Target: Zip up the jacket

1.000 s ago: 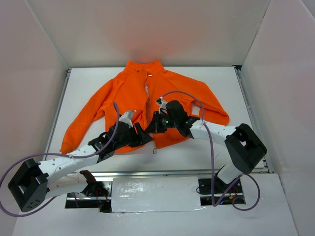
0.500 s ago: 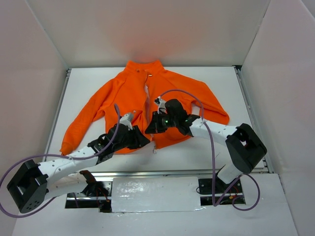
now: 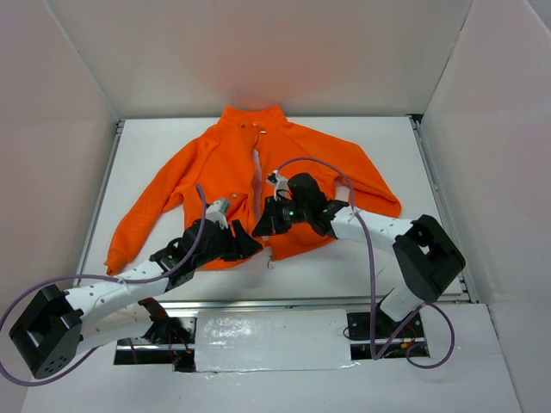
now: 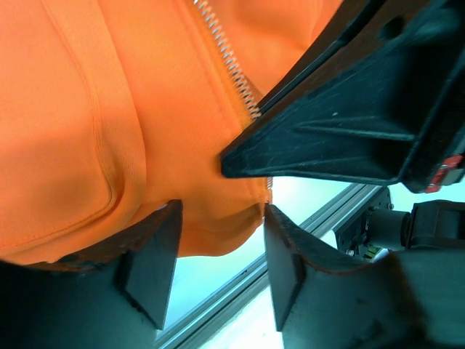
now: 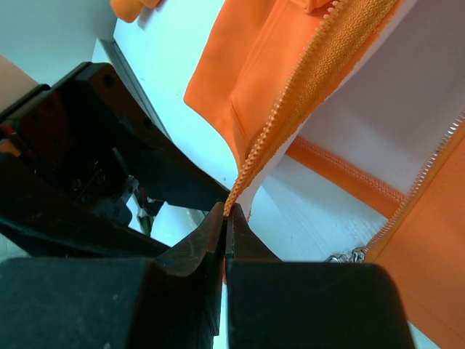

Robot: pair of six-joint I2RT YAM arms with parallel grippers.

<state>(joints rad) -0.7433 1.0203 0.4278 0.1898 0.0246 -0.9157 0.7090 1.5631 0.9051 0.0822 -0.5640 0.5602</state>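
Observation:
The orange jacket (image 3: 224, 163) lies flat on the white table, collar at the far side, front partly open. My right gripper (image 3: 261, 227) is over the lower front. In the right wrist view it (image 5: 228, 218) is shut on the bottom end of one orange zipper tape (image 5: 290, 109), beside the whitish lining (image 5: 392, 123). The metal slider (image 5: 345, 256) lies on the other edge. My left gripper (image 3: 247, 244) is at the hem just left of the zipper. It (image 4: 221, 240) is open, and the orange hem (image 4: 211, 233) bulges between its fingertips (image 4: 156, 254).
White walls enclose the table on three sides. A metal rail (image 3: 284, 301) runs along the near edge, close below the hem. The two grippers are nearly touching. The right gripper's black body (image 4: 349, 123) fills the upper right of the left wrist view. A purple cable (image 3: 344, 185) loops over the right arm.
The right gripper has edged slightly left, keeping hold of the zipper end. The left forearm has shifted a little down and left, and its gripper stays at the hem.

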